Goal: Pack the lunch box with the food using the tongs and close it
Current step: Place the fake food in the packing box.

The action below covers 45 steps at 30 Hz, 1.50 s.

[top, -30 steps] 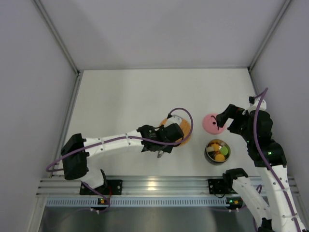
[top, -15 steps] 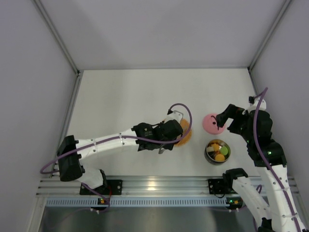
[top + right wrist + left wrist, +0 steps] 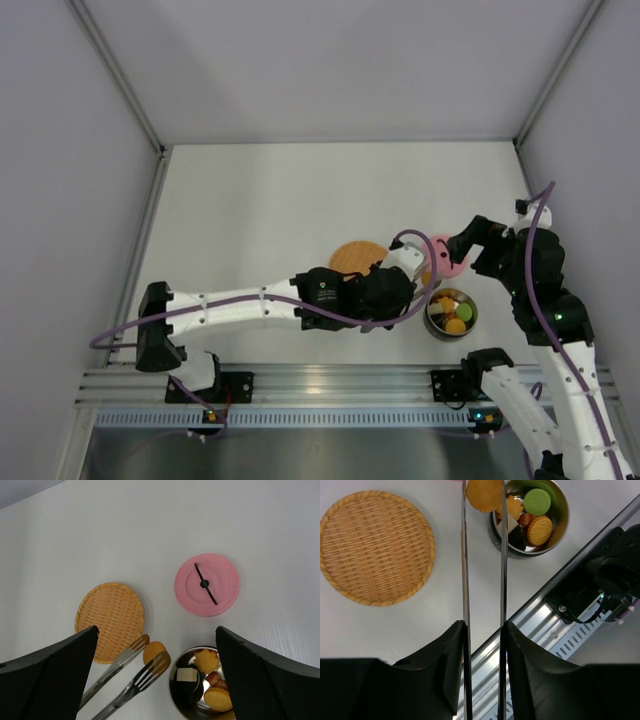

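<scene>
My left gripper (image 3: 483, 627) is shut on the tongs (image 3: 465, 575), squeezing their two slim arms. The tong tips pinch a round orange piece of food (image 3: 484, 494) just above the far-left rim of the lunch box (image 3: 563, 520), the steel bowl. Several pieces of food lie inside it, among them a green one (image 3: 537, 501) and a yellow biscuit (image 3: 540, 530). In the top view the left gripper (image 3: 385, 293) is just left of the lunch box (image 3: 451, 312). The pink lid (image 3: 206, 584) lies flat on the table behind the bowl. My right gripper (image 3: 155, 628) hangs open above, holding nothing.
A round woven orange mat (image 3: 358, 257) lies bare on the table left of the lid, also in the left wrist view (image 3: 376, 547). The metal base rail (image 3: 320, 383) runs along the near edge, close to the bowl. Grey walls enclose the table.
My left arm has swung right, carrying the tongs and the orange piece from over the mat to the bowl's edge. The mat is now uncovered. The right arm has stayed still.
</scene>
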{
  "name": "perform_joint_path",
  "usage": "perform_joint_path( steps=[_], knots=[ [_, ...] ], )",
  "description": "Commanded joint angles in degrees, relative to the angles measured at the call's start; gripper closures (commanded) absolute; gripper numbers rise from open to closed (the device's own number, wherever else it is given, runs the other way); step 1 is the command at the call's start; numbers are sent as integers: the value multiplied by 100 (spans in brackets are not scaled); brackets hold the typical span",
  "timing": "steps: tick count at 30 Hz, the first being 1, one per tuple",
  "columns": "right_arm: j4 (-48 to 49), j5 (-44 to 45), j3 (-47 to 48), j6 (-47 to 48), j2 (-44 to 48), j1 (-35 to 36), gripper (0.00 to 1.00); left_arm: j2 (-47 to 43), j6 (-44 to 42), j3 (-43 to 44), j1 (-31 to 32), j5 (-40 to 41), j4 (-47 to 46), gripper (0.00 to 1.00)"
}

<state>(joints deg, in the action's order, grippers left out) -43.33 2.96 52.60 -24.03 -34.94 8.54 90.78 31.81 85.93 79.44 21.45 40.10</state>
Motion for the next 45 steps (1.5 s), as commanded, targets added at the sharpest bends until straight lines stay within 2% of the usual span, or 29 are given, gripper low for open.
perform_joint_path(
  steps=[1,7,13,20,29,35,40,43,44,45],
  knots=[
    [-158,64,128,21,66,-98,1,333,-166,406,203,8,-335,59],
    [-167,64,119,21,75,-89,0,835,-272,749,476,-124,-450,59],
    [-184,73,128,39,92,-98,1,985,-290,688,494,-378,-661,59],
    [-176,73,102,21,92,-89,1,941,-404,530,494,-554,-907,50],
    [-167,73,101,39,92,-98,1,889,-457,486,494,-336,-881,47],
    [-184,73,128,39,75,-98,0,397,-395,206,397,78,-863,48],
    [-184,73,172,48,57,-98,1,-332,-158,-251,-199,385,-626,48],
    [-167,47,189,48,22,-98,1,-921,192,-769,-1112,430,-529,50],
    [-167,47,198,48,13,-98,1,-1087,281,-1075,-1698,369,-529,50],
    [-167,47,207,48,13,-98,1,-1394,430,-1226,-1973,342,-538,51]
  ],
)
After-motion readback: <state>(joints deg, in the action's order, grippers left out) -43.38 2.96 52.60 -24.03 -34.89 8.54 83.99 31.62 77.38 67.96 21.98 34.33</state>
